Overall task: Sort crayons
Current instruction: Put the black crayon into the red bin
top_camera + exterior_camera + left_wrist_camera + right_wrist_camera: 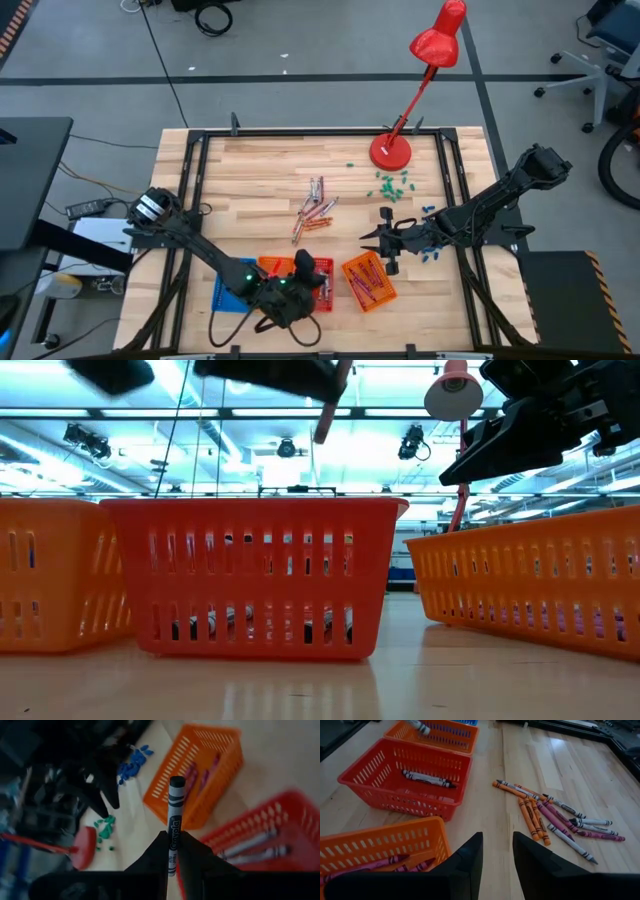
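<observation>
Nearest the lens in the left wrist view, the left gripper [172, 851] stands with its two dark fingers clamped on a grey paper-wrapped crayon [175, 815], which stands straight out beyond the fingertips; the grip sits at the lower end of the stick, presumably so that the free end can go down first into a bin. From the high view, this gripper hangs over the red slotted plastic basket [323, 270] at the near edge of the wooden slatted table [250, 170], which suggests a drop into that bin is in hand. The red basket already holds several grey crayons [427, 778] lying flat on its floor, so grey appears to be its colour. Beside it, the orange slotted basket [385, 292] holds purple-pink crayons [375, 864]. A second orange basket [451, 739] and a blue basket [224, 297] lie beyond the red one; their contents cannot be made out. The unsorted crayons, orange, pink and grey, lie loose in a scattered pile [315, 207] at mid-table, well apart from the baskets. The right gripper [383, 243] waits with its fingers apart and nothing between them, well above the table between the pile and the orange basket, judged ready for the next pick. A red desk lamp [425, 70] stands at the far edge.
</observation>
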`<state>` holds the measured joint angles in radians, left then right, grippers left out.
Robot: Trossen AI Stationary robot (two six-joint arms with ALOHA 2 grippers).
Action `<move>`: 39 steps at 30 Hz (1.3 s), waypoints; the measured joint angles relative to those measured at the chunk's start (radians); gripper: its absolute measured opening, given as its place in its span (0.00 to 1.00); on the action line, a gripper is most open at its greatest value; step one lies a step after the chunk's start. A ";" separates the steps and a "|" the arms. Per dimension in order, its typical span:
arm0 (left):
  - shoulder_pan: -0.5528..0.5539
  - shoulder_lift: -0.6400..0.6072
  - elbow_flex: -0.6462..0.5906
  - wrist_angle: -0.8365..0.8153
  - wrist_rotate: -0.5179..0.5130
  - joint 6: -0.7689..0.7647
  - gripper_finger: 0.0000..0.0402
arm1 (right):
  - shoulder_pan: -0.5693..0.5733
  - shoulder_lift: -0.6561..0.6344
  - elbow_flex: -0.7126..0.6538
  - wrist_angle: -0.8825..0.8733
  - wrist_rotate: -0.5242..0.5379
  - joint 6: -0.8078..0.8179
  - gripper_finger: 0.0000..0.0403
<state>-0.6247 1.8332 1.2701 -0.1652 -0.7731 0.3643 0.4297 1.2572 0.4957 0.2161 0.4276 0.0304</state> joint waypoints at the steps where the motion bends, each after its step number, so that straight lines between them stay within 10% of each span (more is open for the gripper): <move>1: 0.001 0.000 0.000 0.010 0.000 -0.055 0.09 | 0.000 0.000 0.000 0.000 0.000 0.002 0.28; 25: 0.119 -0.003 0.000 -0.193 0.462 -1.503 0.09 | 0.000 0.000 0.000 0.035 -0.002 -0.014 0.28; 39: 0.169 -0.005 0.000 -0.280 0.580 -1.646 0.35 | 0.000 0.000 0.000 0.033 -0.002 -0.034 0.28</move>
<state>-0.4557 1.8284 1.2701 -0.4456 -0.1931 -1.2817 0.4297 1.2572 0.4957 0.2493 0.4252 -0.0032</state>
